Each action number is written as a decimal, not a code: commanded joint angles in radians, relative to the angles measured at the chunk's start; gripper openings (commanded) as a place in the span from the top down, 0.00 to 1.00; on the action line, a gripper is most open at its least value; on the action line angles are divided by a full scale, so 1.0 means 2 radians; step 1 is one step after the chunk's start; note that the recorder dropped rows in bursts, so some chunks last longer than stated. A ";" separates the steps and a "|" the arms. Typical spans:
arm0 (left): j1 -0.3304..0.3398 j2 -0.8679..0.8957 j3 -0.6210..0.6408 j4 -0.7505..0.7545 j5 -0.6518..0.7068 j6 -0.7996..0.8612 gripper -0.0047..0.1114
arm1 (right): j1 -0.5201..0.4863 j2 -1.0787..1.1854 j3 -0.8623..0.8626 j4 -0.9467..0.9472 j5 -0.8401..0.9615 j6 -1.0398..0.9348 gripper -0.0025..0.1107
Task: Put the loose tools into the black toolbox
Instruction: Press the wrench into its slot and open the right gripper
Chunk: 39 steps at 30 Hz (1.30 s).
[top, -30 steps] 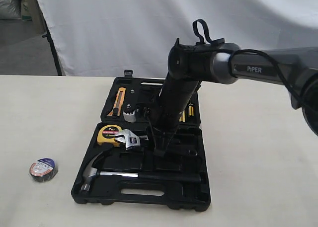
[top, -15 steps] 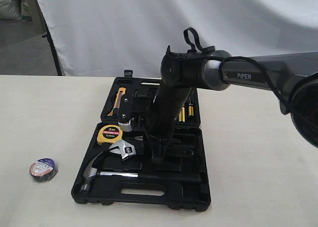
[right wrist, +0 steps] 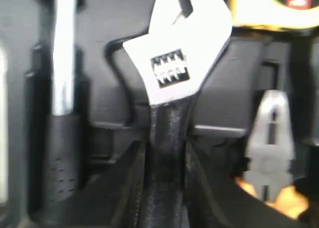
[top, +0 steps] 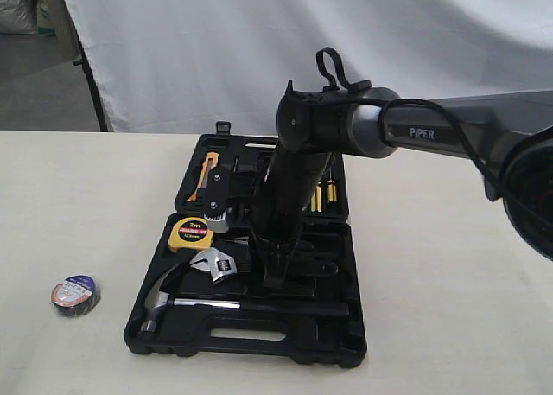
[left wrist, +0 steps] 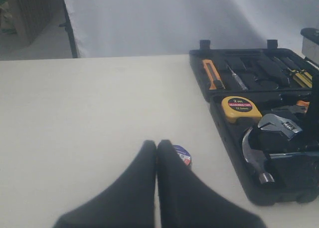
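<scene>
Since the earlier frames, the right gripper (top: 275,272) has been carried lower and toward the near edge of the table. The adjustable wrench (top: 216,263) has been brought with it, from level with the yellow tape measure (top: 192,233) to a place between that measure and the claw hammer (top: 164,296).

The fingers of the right gripper (right wrist: 164,158) are seen closed on the wrench's black handle, with the silver head (right wrist: 174,63) projecting beyond them. Whether the wrench is seated in a recess cannot be told.

The hammer (left wrist: 255,157) is laid along the near half of the black toolbox (top: 333,341), its steel shaft (right wrist: 65,78) running beside the wrench. The orange-handled pliers (right wrist: 271,133) are seen on the wrench's other side.

The toolbox (left wrist: 223,130) is set open at the middle of the table (top: 449,308), handle slot toward the near edge and hinged lid toward the far edge. An orange utility knife (top: 206,174) is held in the lid.

The black tape roll (top: 75,293) is left on the bare table toward the left edge, well apart from the toolbox.

The left gripper (left wrist: 156,147) is held above the table with its fingers pressed together on nothing. The tape roll (left wrist: 183,155) appears just past their tips.
</scene>
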 commanded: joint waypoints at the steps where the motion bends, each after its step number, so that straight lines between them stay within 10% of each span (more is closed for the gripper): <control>1: -0.004 -0.001 0.002 0.000 -0.001 -0.001 0.96 | 0.002 0.000 -0.001 0.010 0.021 0.004 0.98; 39: -0.004 -0.001 0.002 0.000 -0.001 -0.001 0.96 | 0.002 0.000 -0.001 0.018 0.024 0.016 0.98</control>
